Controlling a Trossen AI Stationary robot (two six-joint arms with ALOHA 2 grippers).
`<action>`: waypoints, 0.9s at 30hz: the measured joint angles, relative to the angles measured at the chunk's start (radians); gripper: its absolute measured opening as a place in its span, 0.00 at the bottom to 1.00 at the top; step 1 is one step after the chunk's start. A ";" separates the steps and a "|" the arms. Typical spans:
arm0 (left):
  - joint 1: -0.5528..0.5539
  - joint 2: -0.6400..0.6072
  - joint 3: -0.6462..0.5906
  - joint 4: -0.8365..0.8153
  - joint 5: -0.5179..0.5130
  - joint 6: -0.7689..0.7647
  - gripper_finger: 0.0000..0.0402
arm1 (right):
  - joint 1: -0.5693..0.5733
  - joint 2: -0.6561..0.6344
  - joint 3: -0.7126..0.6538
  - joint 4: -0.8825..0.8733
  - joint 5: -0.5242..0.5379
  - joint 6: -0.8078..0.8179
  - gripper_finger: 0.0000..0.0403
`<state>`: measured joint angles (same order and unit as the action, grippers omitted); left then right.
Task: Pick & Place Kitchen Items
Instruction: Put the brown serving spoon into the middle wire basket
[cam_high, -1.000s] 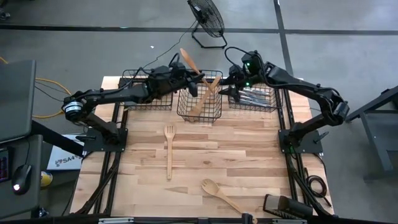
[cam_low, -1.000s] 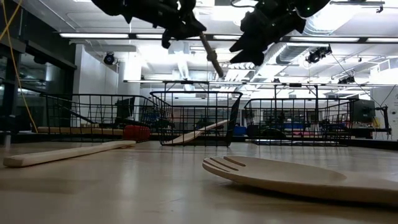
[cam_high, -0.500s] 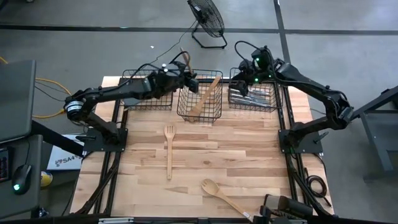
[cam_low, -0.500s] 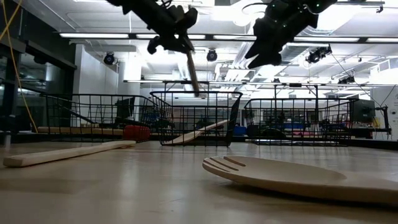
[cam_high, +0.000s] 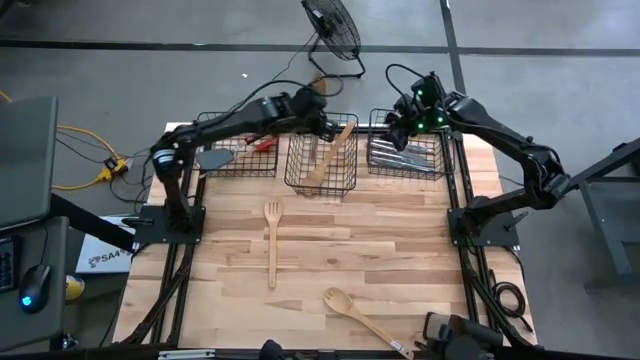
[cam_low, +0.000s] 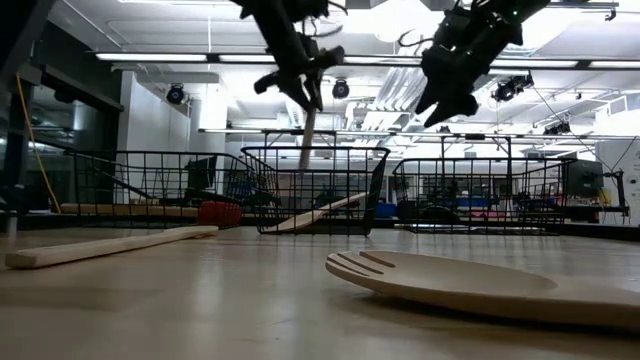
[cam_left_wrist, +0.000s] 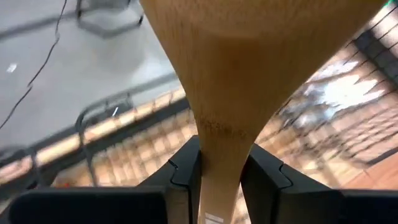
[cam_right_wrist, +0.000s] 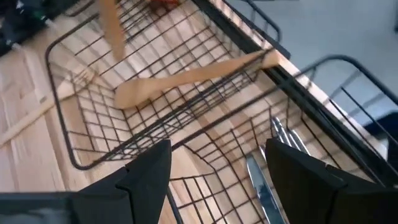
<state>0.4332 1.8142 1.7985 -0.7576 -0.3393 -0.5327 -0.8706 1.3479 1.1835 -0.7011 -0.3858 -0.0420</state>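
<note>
The left arm is stretched from its base at the table's left edge across the left basket (cam_high: 232, 152), with the left gripper (cam_high: 318, 118) raised above the far rim of the middle basket (cam_high: 320, 165). A wooden spoon (cam_left_wrist: 249, 68) is clamped between its fingers (cam_left_wrist: 186, 171) by the neck, the handle hanging almost straight down toward the middle basket, as is seen in the low view (cam_low: 308, 135). The right arm is bent up from the table's right edge, and the right gripper (cam_high: 405, 118) is held high over the right basket (cam_high: 405, 155), its fingers spread apart with nothing between them. A second wooden spoon (cam_high: 330, 158) is leaned slantwise inside the middle basket. Silver cutlery (cam_high: 398, 153) is laid in the right basket. On the table (cam_high: 400, 260), a wooden fork (cam_high: 271, 240) is laid near the centre, and a slotted wooden spoon (cam_high: 362, 318) nearer the front edge, well apart from the fork.
</note>
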 joint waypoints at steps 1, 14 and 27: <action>0.000 0.018 0.028 -0.050 0.001 -0.008 0.20 | -0.007 -0.001 0.000 -0.002 0.003 0.013 0.62; -0.001 0.171 0.106 -0.225 0.040 -0.085 0.20 | -0.113 -0.065 0.000 0.001 0.047 0.065 0.62; -0.001 0.252 0.106 -0.263 0.195 -0.047 0.20 | -0.121 -0.068 0.000 -0.007 0.089 0.009 0.62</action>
<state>0.4317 2.0663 1.9041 -1.0206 -0.1447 -0.5800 -0.9913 1.2804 1.1835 -0.7078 -0.2967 -0.0332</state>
